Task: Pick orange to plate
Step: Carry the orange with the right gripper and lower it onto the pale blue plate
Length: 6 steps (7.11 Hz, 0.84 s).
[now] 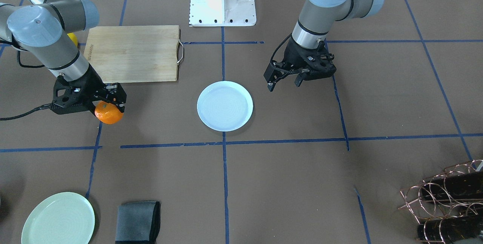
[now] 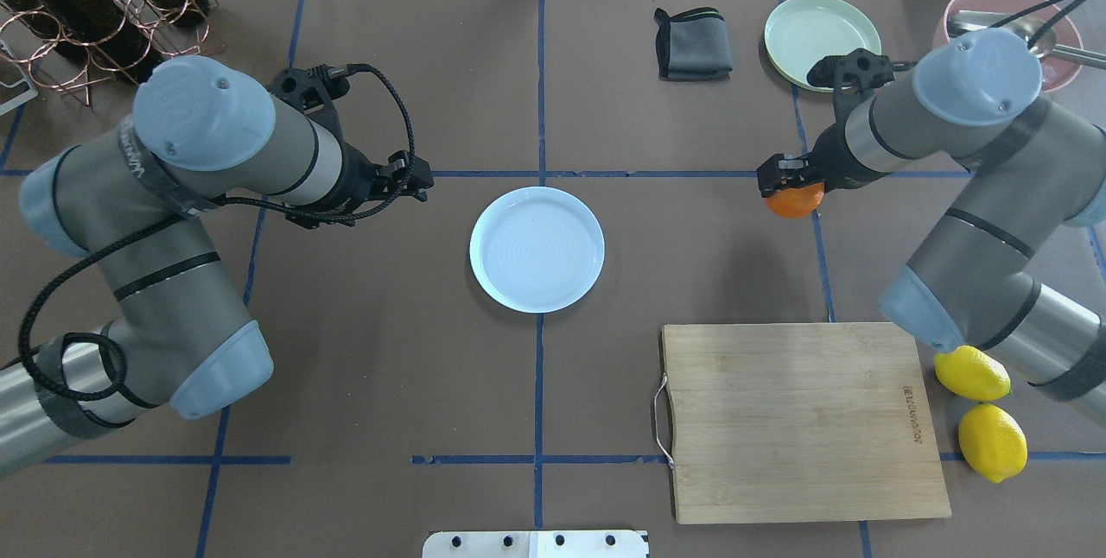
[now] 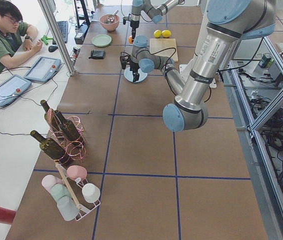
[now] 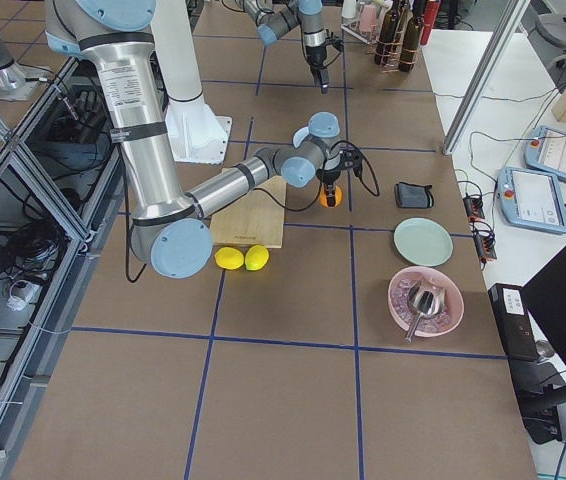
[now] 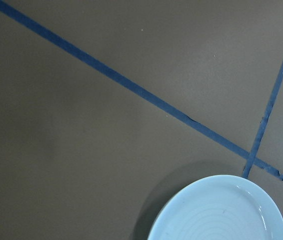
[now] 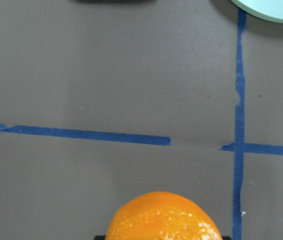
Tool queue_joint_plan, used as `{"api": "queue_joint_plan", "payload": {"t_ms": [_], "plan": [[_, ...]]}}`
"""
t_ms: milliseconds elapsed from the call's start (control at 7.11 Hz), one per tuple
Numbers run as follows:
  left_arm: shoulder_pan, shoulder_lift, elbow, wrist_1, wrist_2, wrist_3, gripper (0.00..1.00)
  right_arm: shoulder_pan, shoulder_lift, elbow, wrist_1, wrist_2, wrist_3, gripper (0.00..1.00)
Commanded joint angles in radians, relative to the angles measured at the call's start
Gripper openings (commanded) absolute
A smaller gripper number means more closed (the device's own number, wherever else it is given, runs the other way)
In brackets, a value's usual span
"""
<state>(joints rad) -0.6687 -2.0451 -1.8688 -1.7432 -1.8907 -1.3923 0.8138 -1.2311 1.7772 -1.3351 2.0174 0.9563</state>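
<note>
Mandarin under my right claw, seen from across the table: the fingers are clamped on its upper half, just beside the bamboo cutting board, while the pale blue plate lies well apart with nothing on it. My left claw hangs near that plate's other side with its jaws apart.

From overhead, most of the fruit shows below the fingertips, so I judge the hold shallow. A round skin held that high could squirt loose during the carry and roll away. The left claw is also close to the plate, so the arms could clash if both crowd the centre.

From the right end, the mandarin sits low at the claw. It is clear of the table, so no dragging can twist it out of the grip. The left-end view shows it only as a speck.

My left wrist camera sees the plate's rim and blue tape. My right wrist camera shows the fruit's top and, far off, the pale green plate, the wrong target. Letting go from too high could bounce the fruit over the shallow rim.
</note>
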Motion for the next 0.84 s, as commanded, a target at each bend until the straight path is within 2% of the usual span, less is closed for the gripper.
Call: {"api": "queue_joint_plan", "payload": {"t_ms": [0,141,281,422,703], "plan": [[-0.060,0.054,-0.056,0.045,-0.039,0.183,1.00,-0.084,0.196,-0.013,-0.166,-0.028,0.136,0.00],[-0.130,0.066,-0.061,0.107,-0.100,0.291,1.00,-0.140,0.256,-0.048,-0.168,-0.093,0.189,0.00],[-0.184,0.071,-0.075,0.207,-0.103,0.420,1.00,-0.192,0.306,-0.088,-0.167,-0.138,0.243,0.00],[-0.187,0.095,-0.091,0.255,-0.102,0.493,1.00,-0.226,0.367,-0.149,-0.168,-0.170,0.254,0.00],[-0.236,0.172,-0.118,0.255,-0.100,0.612,1.00,-0.275,0.470,-0.284,-0.168,-0.215,0.254,0.00]]}}
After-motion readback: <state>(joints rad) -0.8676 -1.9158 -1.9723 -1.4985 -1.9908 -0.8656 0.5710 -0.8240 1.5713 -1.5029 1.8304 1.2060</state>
